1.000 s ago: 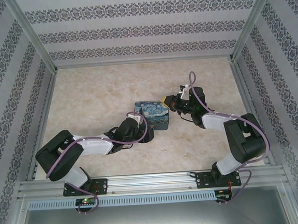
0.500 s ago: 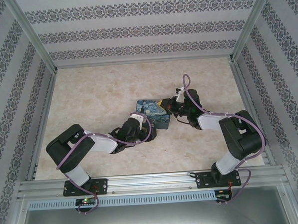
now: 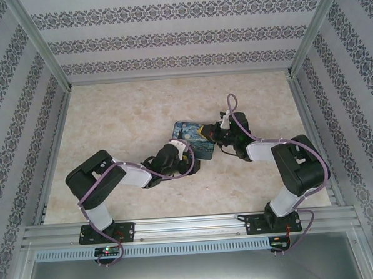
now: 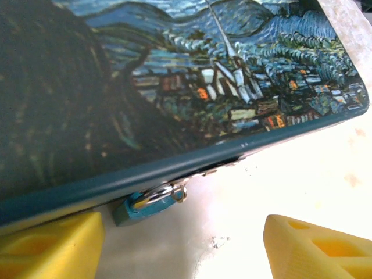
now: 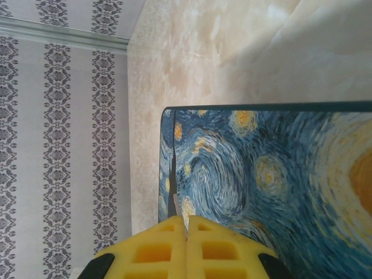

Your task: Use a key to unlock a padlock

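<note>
A flat box (image 3: 187, 134) printed with a dark blue swirling night sky lies mid-table. In the left wrist view a small blue padlock (image 4: 141, 207) with a silver shackle hangs at the box's (image 4: 192, 87) near edge. My left gripper (image 4: 183, 235) is open just in front of that edge, with the padlock beside its left yellow finger (image 4: 49, 244). My right gripper (image 5: 186, 220) is shut on the key, whose thin metal blade (image 5: 174, 203) sticks out over the box's (image 5: 261, 174) corner. In the top view the left gripper (image 3: 185, 154) and right gripper (image 3: 209, 133) flank the box.
Patterned walls and metal frame rails (image 3: 51, 178) close in the marble tabletop (image 3: 117, 124) on three sides. Bare table lies behind and to the left of the box. Both arm bases stand at the near rail.
The left arm has pushed forward and right against the box's near side. The right gripper has stayed at the box's right corner. The box has shifted slightly away.
</note>
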Motion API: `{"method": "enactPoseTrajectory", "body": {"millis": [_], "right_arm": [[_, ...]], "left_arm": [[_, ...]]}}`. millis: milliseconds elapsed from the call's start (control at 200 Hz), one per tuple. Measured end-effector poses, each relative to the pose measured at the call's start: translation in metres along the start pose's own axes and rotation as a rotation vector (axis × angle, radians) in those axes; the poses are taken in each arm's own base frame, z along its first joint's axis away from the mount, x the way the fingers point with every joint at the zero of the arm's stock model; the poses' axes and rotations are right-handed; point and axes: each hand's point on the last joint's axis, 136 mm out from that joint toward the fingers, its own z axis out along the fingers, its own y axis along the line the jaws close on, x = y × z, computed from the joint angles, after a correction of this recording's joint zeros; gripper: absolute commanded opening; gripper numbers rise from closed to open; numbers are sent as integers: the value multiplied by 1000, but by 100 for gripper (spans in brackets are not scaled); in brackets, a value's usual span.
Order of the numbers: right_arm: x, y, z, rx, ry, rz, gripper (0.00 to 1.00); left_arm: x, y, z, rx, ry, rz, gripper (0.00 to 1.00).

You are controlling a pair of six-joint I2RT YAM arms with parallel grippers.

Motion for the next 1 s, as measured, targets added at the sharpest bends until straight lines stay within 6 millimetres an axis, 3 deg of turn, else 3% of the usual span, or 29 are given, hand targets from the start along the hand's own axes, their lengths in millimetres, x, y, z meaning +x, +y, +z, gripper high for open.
{"method": "enactPoseTrajectory", "body": {"millis": [595, 869, 999], "right_arm": [[4, -5, 3, 1, 22, 6, 0], [2, -5, 5, -10, 21, -1, 0], [2, -5, 6, -11, 20, -2, 0]], "left_arm": [[-6, 2, 15, -29, -19, 155, 70], [-11, -27, 21, 110, 25, 119, 70], [-11, -31, 20, 153, 40, 60, 70]]}}
